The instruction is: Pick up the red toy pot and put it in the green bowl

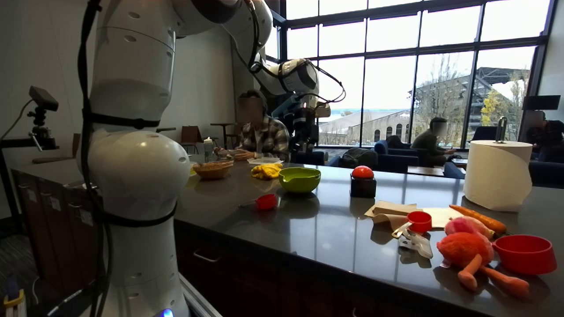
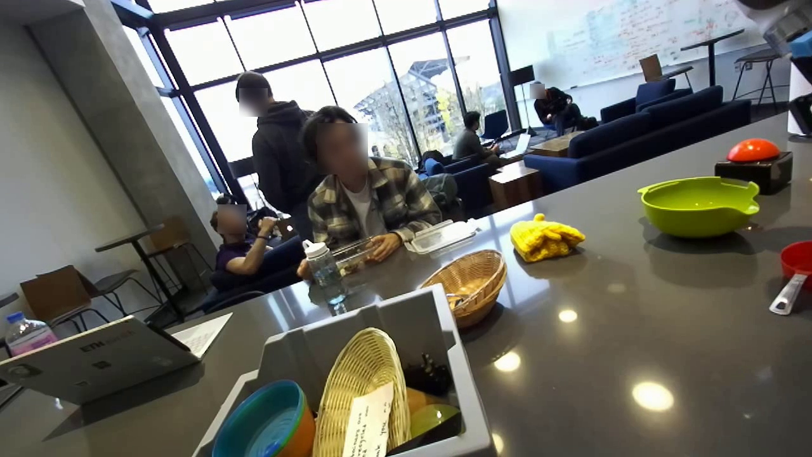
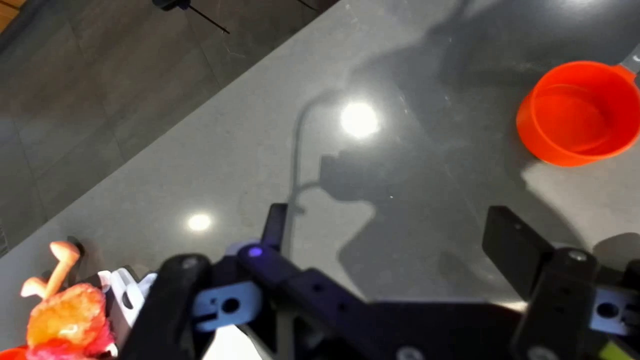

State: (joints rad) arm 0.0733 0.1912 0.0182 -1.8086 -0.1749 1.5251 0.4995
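Your arm [image 1: 132, 171]: white, rounded, black-strapped | cables [image 1: 83, 66]: black, looping above the jaws | your gripper [image 3: 392, 232]: black, grey screws [image 3: 577, 255], pale-blue holed plates [image 3: 250, 300] behind the jaws' tips

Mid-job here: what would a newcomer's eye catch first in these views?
Probably the lime-green bowl, bright on the dark counter in both exterior views. Next, the red cup at the wrist view's upper right. Then the fuzzy pink-and-orange toy at the lower right of an exterior view.

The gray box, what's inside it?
In an exterior view, the gray box holds a blue bowl, a pale wicker basket, a paper note and a green thing. Anything underneath is covered.
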